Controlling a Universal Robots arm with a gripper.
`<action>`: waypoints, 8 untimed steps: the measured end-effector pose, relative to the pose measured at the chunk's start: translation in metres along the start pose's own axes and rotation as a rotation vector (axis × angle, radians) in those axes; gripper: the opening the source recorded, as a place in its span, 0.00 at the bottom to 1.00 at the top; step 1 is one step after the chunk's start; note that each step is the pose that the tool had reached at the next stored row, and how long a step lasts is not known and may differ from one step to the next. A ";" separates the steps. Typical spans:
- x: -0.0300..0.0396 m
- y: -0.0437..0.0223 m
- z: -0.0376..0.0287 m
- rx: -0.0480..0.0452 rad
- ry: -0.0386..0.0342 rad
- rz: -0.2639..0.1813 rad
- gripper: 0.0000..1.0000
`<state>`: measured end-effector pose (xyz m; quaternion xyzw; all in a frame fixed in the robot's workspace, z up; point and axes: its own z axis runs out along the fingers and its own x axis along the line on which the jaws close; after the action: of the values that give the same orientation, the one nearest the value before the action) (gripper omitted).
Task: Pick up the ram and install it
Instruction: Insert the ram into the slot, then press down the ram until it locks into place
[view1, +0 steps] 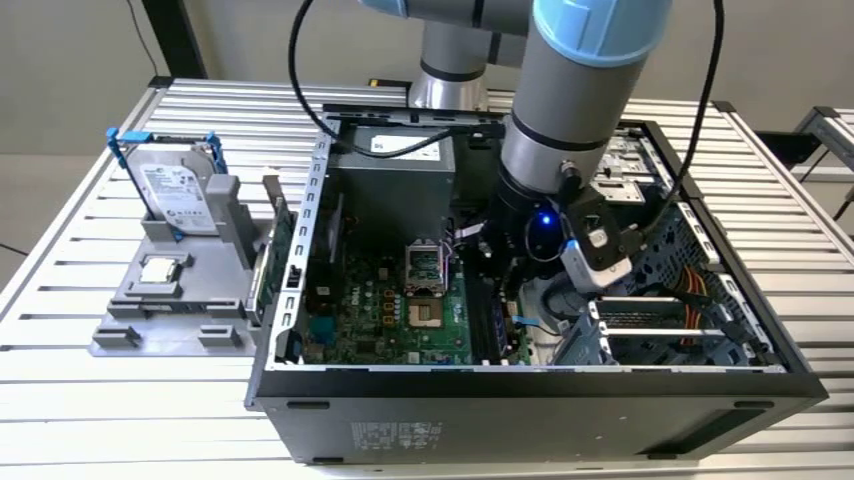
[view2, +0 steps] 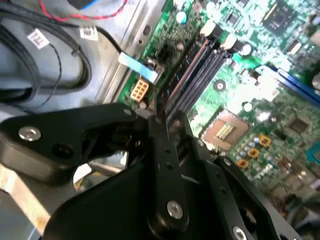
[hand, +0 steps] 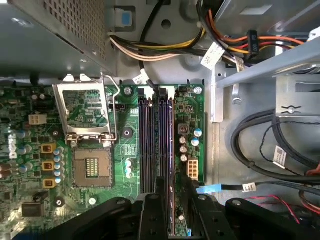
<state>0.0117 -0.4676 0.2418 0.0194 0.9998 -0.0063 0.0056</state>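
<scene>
Dark-green and seen almost edge-on, the ram (hand: 166, 150) is showing as a thin strip standing over one of the black slots (hand: 146, 145) on the motherboard (hand: 125, 150), on the side of the slot bank nearer the small cream connector (hand: 192, 169). The gripper (hand: 172, 194) is sitting directly above one end of the strip, and as far as both wrist views are showing, its black fingers (hand: 152, 210) are clamping that end from either flat side, so I am judging the claw as clenched on the stick rather than released. In the second wrist view the ram (view2: 186, 72) is running away from the gripper (view2: 160, 112) as a brownish line, lying along the slots and not across them. Its long axis is pointing from the claw toward the white latches (hand: 159, 91) at the far end of the bank, parallel with the neighbouring slots and with the open processor socket (hand: 92, 167) lying to one side. Whether the lower edge is fully seated is hidden. In the exterior view the arm (view1: 567, 110) is reaching down into the open case (view1: 534, 400).
</scene>
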 end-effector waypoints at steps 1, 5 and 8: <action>0.0000 0.0000 -0.0027 -0.0001 0.0008 0.000 1.00; -0.0001 -0.0001 -0.0112 -0.0020 0.0032 0.000 1.00; -0.0001 -0.0001 -0.0111 -0.0025 0.0032 0.000 1.00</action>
<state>0.0117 -0.4676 0.2529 0.0193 0.9998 -0.0051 0.0040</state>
